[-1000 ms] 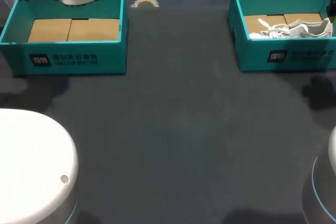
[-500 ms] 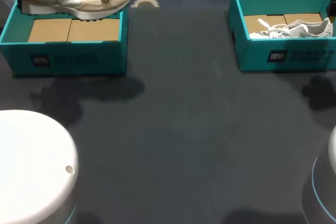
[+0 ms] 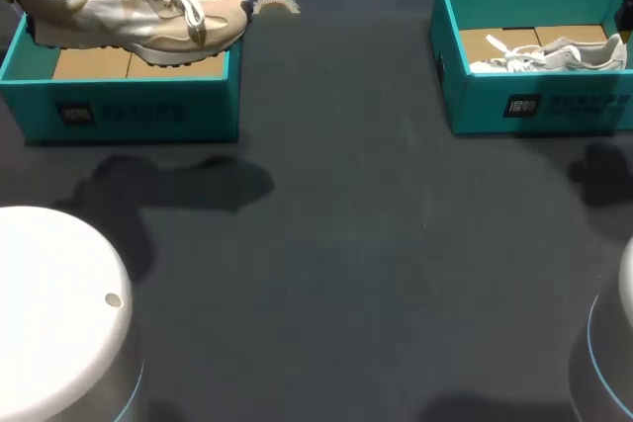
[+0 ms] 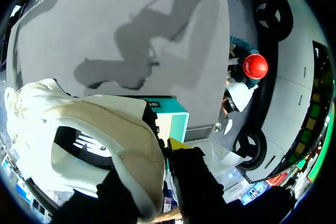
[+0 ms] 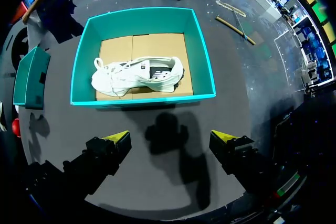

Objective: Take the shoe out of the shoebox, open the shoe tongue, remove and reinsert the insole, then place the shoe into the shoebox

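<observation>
The beige shoe (image 3: 138, 12) hangs from the left claw (image 4: 157, 156), which is clenched on its heel collar: one finger sits inside the opening and the yellow-tipped one presses the outside. The toe points away from the claw. The left shoebox (image 3: 138, 106) lies below the claw and the shoe, its cardboard floor bare.

A second ago the shoe sat higher in the head view, its heel half cut off by the frame. Half a second ago it had slid across so the toe passed the box's side wall. Now it has come lower and nearer the front wall, the whole shoe is in view, and its shadow (image 3: 188, 185) has spread over the table (image 3: 356, 264) in front of the box. I judge this as the take-out step nearly finished. The shoe is clear of the box and heading for open table, where the tongue and insole work can begin. It is not yet set down.

The right claw (image 5: 172, 139) is released, its fingers spread wide above the table. The right shoebox (image 5: 142, 98) stands just ahead of it with the white shoe (image 5: 137, 74) lying inside. Nothing on this side has moved across the three head views.
</observation>
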You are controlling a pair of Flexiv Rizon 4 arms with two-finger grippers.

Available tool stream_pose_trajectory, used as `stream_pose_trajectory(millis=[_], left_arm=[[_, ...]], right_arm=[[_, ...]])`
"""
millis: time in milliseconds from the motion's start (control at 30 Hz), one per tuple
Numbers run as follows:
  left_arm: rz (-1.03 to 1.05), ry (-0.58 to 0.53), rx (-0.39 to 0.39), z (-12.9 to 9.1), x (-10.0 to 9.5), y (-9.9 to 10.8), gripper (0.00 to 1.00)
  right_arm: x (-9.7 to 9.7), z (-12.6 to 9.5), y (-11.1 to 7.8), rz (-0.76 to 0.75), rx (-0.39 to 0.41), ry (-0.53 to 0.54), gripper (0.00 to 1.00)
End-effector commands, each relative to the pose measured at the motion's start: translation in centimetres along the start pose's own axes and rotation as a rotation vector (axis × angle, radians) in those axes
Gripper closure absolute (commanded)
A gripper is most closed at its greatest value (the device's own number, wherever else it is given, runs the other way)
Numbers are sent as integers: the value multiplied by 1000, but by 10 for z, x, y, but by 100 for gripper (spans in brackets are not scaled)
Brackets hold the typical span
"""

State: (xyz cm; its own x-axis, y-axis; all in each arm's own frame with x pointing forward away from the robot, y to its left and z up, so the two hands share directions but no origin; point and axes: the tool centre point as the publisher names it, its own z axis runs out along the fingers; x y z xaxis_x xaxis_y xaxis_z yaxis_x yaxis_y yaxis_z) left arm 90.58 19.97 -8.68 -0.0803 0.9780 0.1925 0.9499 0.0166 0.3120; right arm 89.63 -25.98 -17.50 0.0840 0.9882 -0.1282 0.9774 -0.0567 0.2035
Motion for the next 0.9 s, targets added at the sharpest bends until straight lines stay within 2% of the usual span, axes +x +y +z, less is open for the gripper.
stream_pose_trajectory(millis=[33, 300, 533, 900], left_arm=[[22, 40, -80, -9, -4, -15, 100], [52, 64, -101, -21, -10, -49, 100], [50, 51, -118, -30, -24, -79, 100], [76, -1, -62, -29, -53, -111, 100]], right_arm=[[1, 0, 1, 1, 2, -2, 0], [1, 0, 1, 1, 2, -2, 0], [1, 0, 1, 1, 2, -2, 0], [1, 0, 1, 1, 2, -2, 0]])
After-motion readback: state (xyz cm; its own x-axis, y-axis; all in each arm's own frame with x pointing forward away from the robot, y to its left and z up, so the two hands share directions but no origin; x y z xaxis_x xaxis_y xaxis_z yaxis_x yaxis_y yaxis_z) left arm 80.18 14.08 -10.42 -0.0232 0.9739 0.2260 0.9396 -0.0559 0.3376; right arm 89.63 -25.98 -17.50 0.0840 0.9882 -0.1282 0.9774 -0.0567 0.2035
